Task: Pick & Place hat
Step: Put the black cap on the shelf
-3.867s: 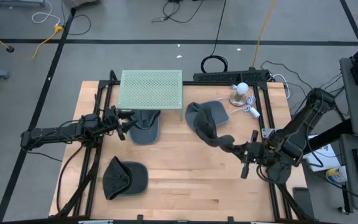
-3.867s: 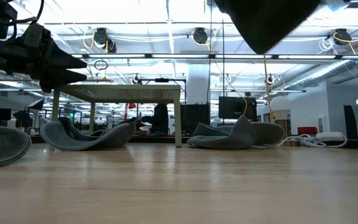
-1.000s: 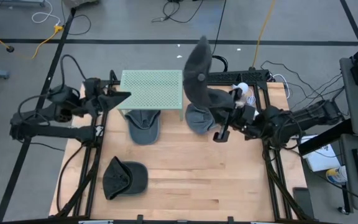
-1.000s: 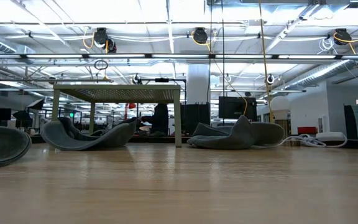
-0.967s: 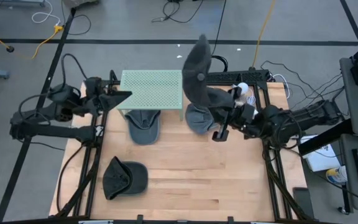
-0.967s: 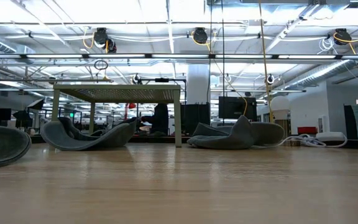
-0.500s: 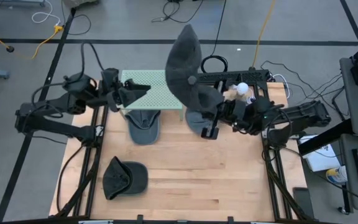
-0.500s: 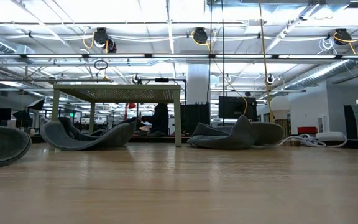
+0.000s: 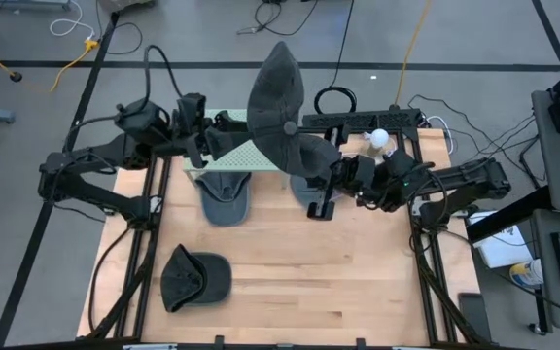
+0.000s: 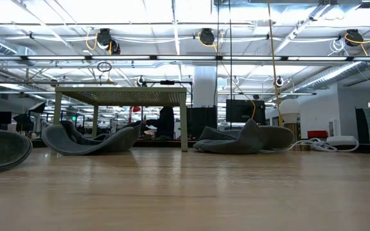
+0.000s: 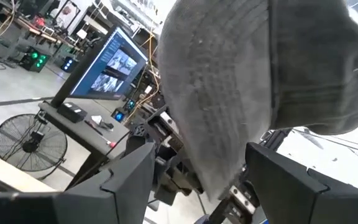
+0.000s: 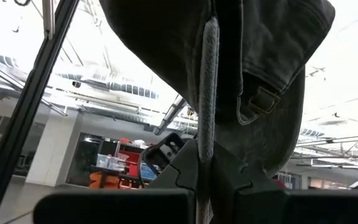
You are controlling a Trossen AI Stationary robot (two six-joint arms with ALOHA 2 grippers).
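Dark grey cap (image 9: 282,107): held aloft above the table's far half, over the right edge of the green perforated stand (image 9: 253,153); crown button is turned up toward the overhead camera.

Right gripper (image 9: 327,173): clenched on the cap's lower edge; in the right wrist view the fabric (image 12: 229,74) is seen pinched between the two fingers.

Left gripper (image 9: 224,136): raised over the stand, just beside the held cap and pointed at it; fingers (image 11: 123,180) are spread apart, with the cap's fabric (image 11: 222,93) filling the left wrist view in front of them.

Second cap (image 9: 224,197): lying on the wooden table (image 9: 358,282) under the stand's near edge.

Third cap (image 9: 194,277): lying near the table's front left corner.

Fourth cap (image 10: 239,139): lying right of the stand, seen in the low view.
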